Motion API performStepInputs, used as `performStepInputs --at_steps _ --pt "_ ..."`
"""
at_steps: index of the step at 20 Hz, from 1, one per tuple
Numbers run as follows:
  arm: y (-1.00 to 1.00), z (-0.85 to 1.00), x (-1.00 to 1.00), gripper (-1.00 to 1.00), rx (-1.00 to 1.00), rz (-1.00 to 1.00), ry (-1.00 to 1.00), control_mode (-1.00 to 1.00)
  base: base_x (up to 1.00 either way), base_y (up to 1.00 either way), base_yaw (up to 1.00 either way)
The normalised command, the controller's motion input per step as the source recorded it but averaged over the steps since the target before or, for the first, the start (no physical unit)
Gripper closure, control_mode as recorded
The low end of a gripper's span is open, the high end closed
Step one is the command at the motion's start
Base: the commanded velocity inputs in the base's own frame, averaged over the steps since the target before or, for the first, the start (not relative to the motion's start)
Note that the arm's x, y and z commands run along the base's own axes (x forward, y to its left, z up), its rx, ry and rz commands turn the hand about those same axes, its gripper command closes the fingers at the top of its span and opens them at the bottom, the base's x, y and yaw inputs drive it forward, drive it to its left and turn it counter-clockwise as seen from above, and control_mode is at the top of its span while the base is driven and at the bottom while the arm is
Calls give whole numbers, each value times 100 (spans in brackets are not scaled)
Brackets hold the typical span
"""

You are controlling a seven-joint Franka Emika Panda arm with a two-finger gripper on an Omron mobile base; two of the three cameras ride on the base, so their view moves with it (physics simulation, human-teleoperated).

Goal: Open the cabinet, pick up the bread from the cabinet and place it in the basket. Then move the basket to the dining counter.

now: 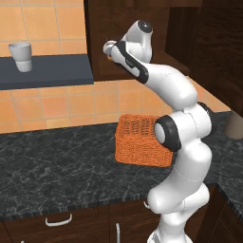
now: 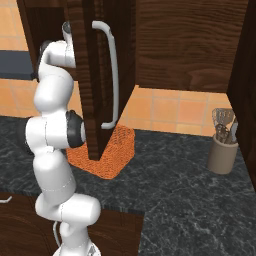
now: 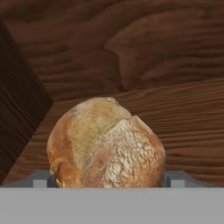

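Left base view recorded a white cup [image 1: 20, 56] on a grey shelf [image 1: 45, 71], then the arm reaching into the cabinet [image 1: 123, 28] above the orange basket [image 1: 140, 140], which stood on the black speckled worktop [image 1: 52, 168]. Right base view recorded the cabinet door [image 2: 102, 75] swung open (basket partly behind it) and a utensil holder [image 2: 223, 150] at right. Hand view recorded the bread [image 3: 105, 142] on the cabinet floor between the pincer [image 3: 107, 179] fingertips; whether they clamped it could not be told.
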Motion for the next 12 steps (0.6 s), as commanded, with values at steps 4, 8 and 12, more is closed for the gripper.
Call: performStepInputs --at_steps 4,8,12 --pt "-4 -35 0 100 0 0 -4 -100 0 0 0" --pt "-15 -13 -56 100 0 0 0 -100 0 0 0" --pt "-10 8 -97 100 0 0 0 -100 0 0 0"
